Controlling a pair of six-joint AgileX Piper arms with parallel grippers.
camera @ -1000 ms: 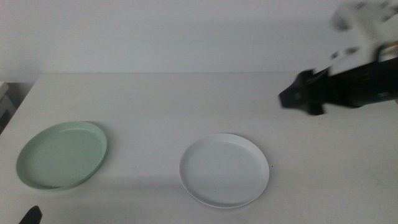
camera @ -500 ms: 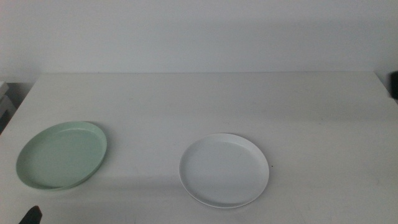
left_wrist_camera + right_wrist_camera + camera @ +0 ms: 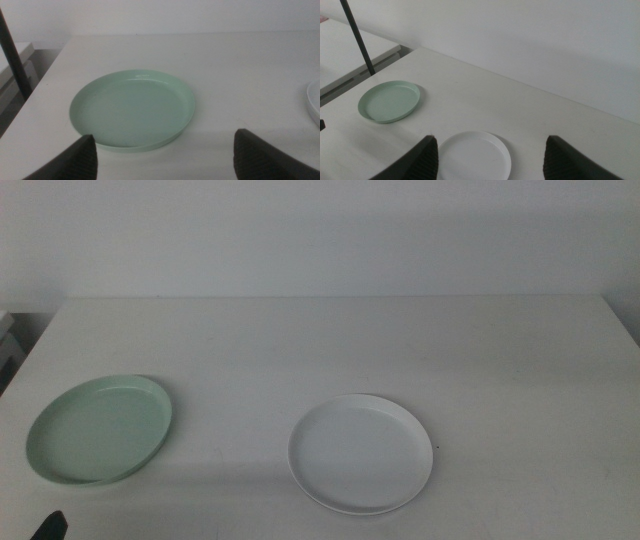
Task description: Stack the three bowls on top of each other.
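Observation:
A mint green bowl [image 3: 98, 428] lies on the table's left side, empty and flat. A white bowl [image 3: 361, 452] lies right of the middle, toward the front. My left gripper [image 3: 48, 526] shows only as a dark tip at the bottom left corner of the middle view. In its wrist view the left gripper [image 3: 165, 134] is open, just short of the green bowl [image 3: 132, 110]. My right gripper [image 3: 491, 139] is open and high above the table, out of the middle view, with the white bowl [image 3: 474, 156] below it and the green bowl [image 3: 389, 102] farther off.
The white table [image 3: 320, 350] ends in a pale wall at the back. A dark pole [image 3: 357, 35] and a lower side surface [image 3: 350, 50] stand off the table's left edge, near the green bowl.
My right arm, which hung over the table's right rear a second ago, has pulled away to the right and out of the middle view. Both bowls have stayed put.

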